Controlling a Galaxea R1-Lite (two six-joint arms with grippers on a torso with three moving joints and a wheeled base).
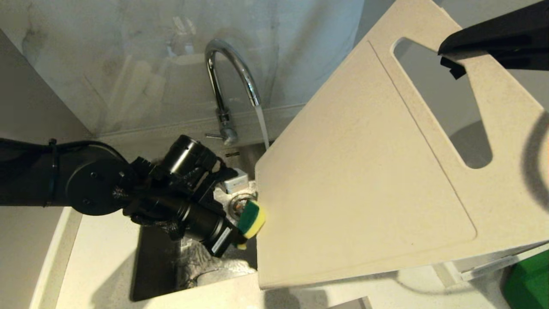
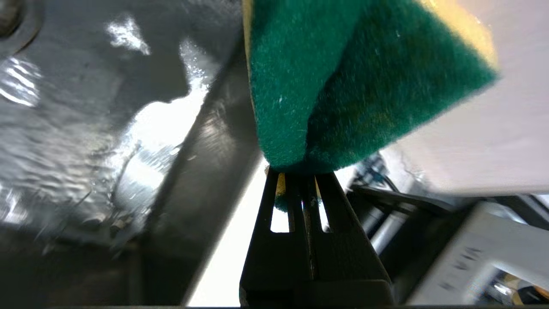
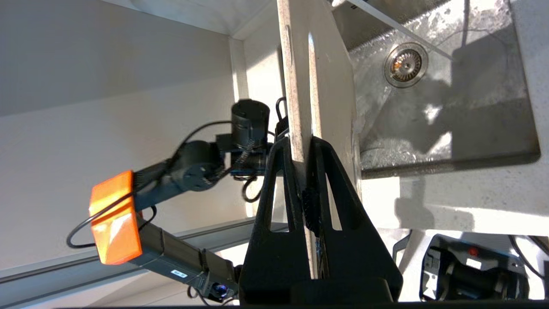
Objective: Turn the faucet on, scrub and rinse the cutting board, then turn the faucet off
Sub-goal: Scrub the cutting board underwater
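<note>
The chrome faucet [image 1: 231, 73] stands behind the sink, and a thin stream of water [image 1: 262, 128] falls from its spout beside the board's far corner. The beige cutting board [image 1: 364, 180] hangs tilted over the sink. My right gripper [image 1: 450, 66] is shut on its edge by the slot handle. In the right wrist view the board [image 3: 300, 86] runs edge-on between that gripper [image 3: 302, 146]. My left gripper [image 1: 238, 238] is shut on a green and yellow sponge [image 1: 251, 219], which touches the board's left edge. The left wrist view shows the sponge [image 2: 343, 77] in that gripper [image 2: 296, 176] against the board [image 2: 493, 137].
The steel sink [image 1: 158, 257] is wet, with its drain [image 1: 238, 205] just behind the sponge. White counter [image 1: 98, 257] surrounds it. The faucet's lever [image 1: 214, 136] points left. A green object [image 1: 527, 283] sits at the near right.
</note>
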